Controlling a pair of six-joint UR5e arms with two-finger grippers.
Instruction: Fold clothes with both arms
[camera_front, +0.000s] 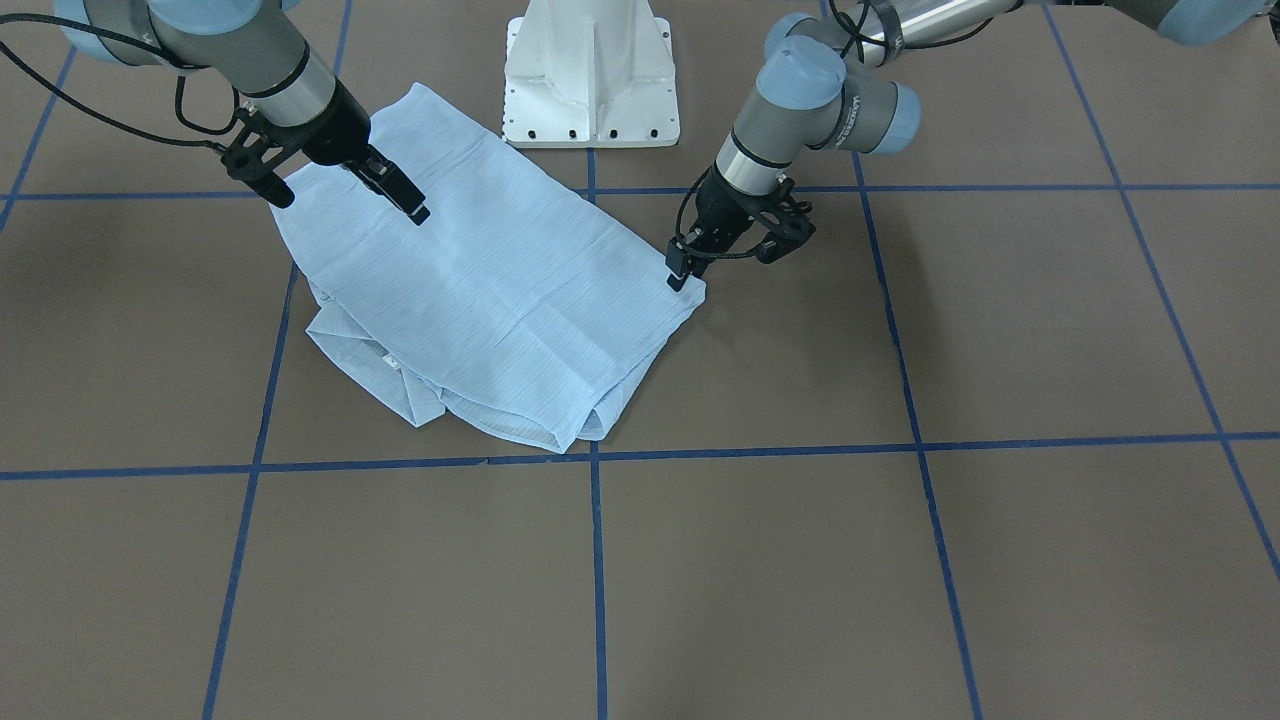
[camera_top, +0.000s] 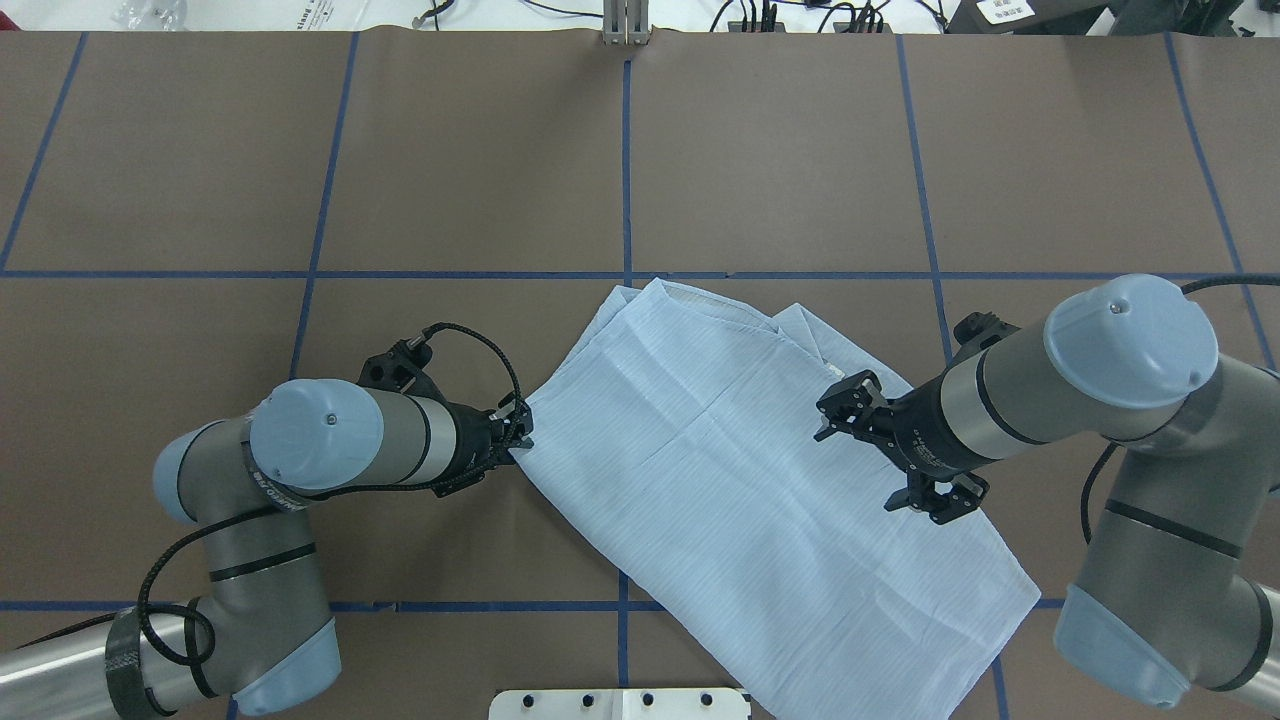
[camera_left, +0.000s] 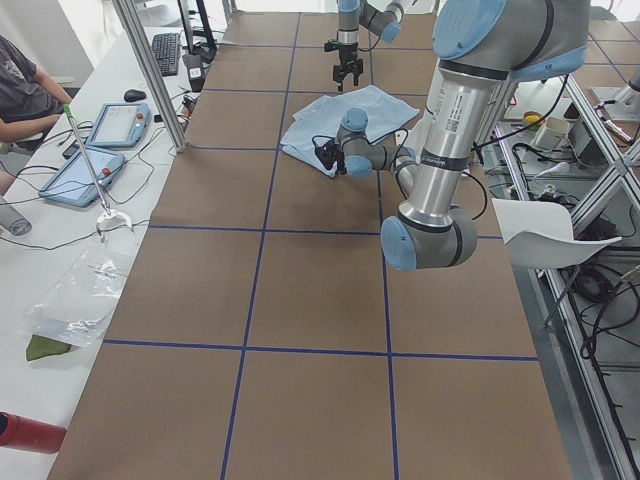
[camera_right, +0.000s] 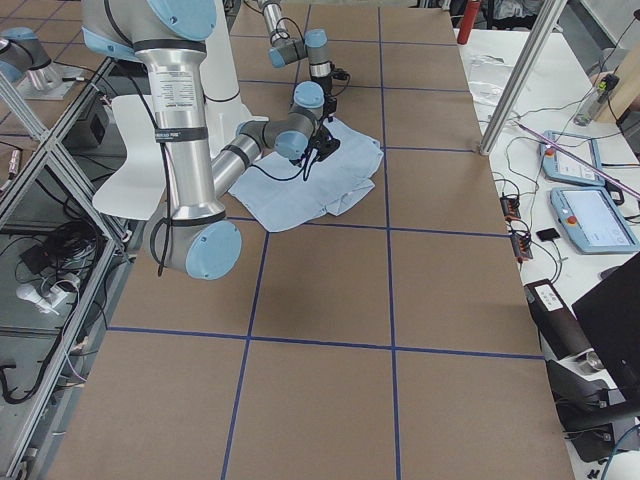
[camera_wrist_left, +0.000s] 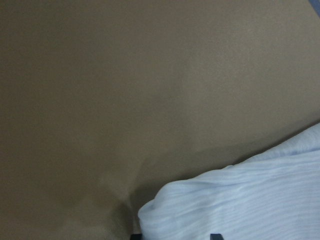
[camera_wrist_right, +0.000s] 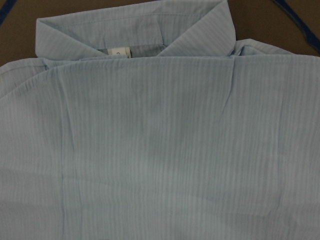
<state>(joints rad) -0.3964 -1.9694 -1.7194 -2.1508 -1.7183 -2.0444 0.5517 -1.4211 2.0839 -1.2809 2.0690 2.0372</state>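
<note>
The light-blue striped shirt (camera_front: 480, 290) lies folded into a rough rectangle on the brown table, near the robot's base; it also shows in the overhead view (camera_top: 720, 470). Its collar (camera_wrist_right: 135, 30) and neck label (camera_wrist_right: 119, 51) peek out at the far edge. My left gripper (camera_front: 683, 275) is low at the shirt's side corner (camera_wrist_left: 250, 210), with its fingers about half open at the cloth; it shows in the overhead view too (camera_top: 518, 435). My right gripper (camera_top: 870, 460) is wide open and empty, hovering over the shirt's opposite side (camera_front: 350, 200).
The white pedestal base (camera_front: 590, 80) stands right behind the shirt. Blue tape lines (camera_front: 595, 455) divide the brown table into squares. Beyond the table's far side stand an aluminium post (camera_left: 150, 70), tablets (camera_left: 110, 125) and a seated person (camera_left: 25, 90).
</note>
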